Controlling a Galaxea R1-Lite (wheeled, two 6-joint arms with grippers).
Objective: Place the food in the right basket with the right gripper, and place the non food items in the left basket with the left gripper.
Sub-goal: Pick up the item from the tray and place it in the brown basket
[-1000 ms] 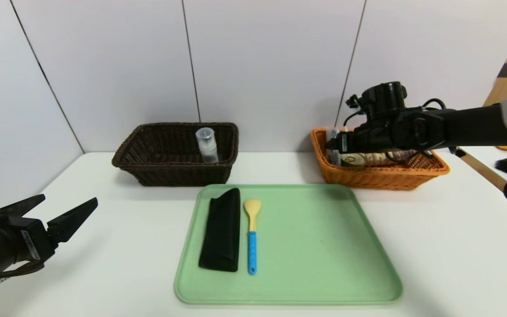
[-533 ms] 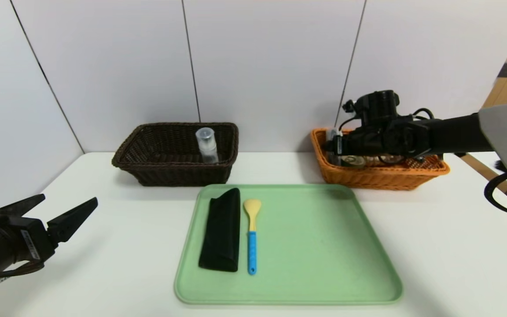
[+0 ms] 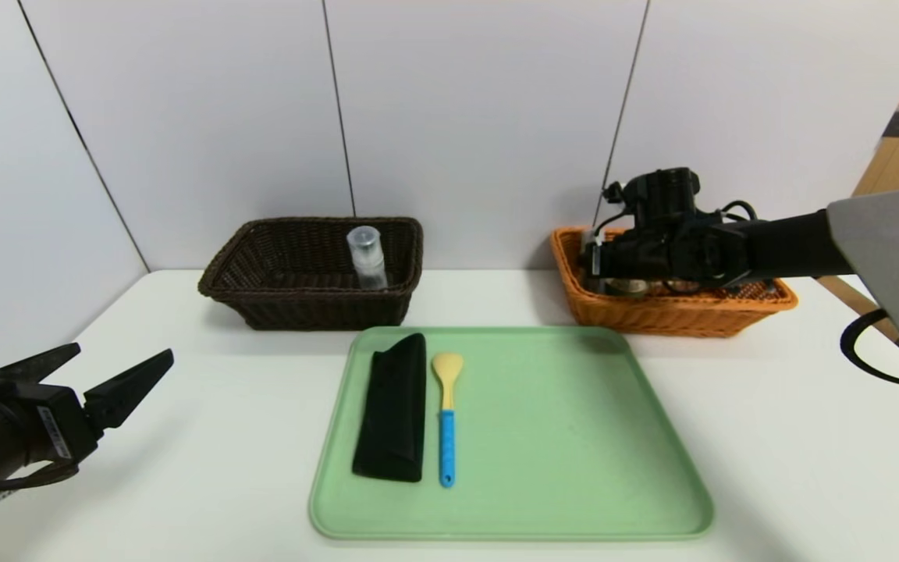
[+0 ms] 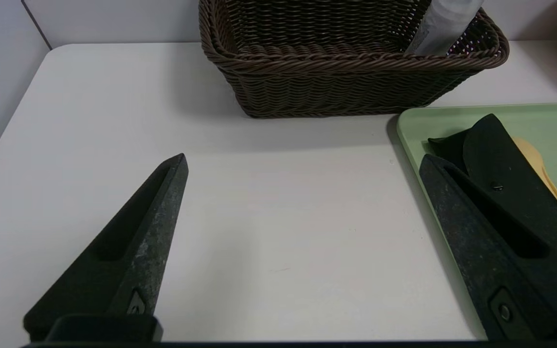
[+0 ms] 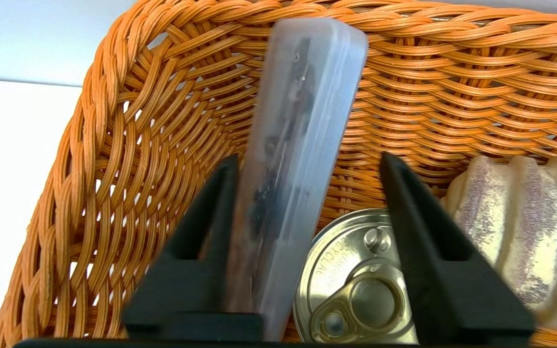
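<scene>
A clear flat packet (image 5: 298,159) stands tilted inside the orange basket (image 5: 128,145), against one finger of the right gripper (image 5: 307,166), whose jaws are spread, not clamping it; a tin (image 5: 356,285) lies beside. The left gripper (image 3: 110,371) hangs open over the desk (image 3: 793,437)

right gripper (image 3: 594,261) reaches into orange basket (image 3: 672,312), fingers seemingly hidden; left gripper (image 3: 118,371) open.
</scene>
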